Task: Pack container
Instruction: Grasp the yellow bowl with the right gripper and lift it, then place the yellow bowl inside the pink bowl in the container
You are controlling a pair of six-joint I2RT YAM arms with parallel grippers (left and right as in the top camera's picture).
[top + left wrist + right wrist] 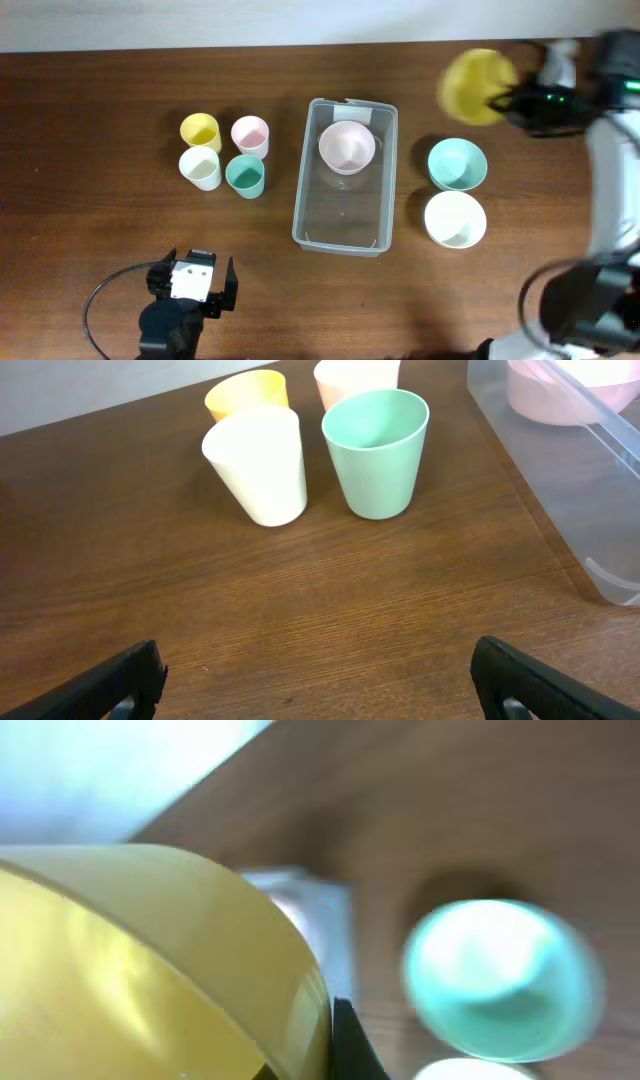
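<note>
The clear container (345,232) stands mid-table with a pink bowl (347,147) inside at its far end; its wall also shows in the left wrist view (590,510). My right gripper (508,100) is shut on a yellow bowl (476,86) and holds it in the air, right of the container's far end. In the right wrist view the yellow bowl (150,970) fills the left side. My left gripper (192,288) is open and empty near the front edge, facing the cups.
Yellow (200,130), pink (250,135), white (200,167) and green (245,176) cups stand left of the container. A teal bowl (457,164) and a white bowl (455,219) sit right of it. A cable loops at the front left.
</note>
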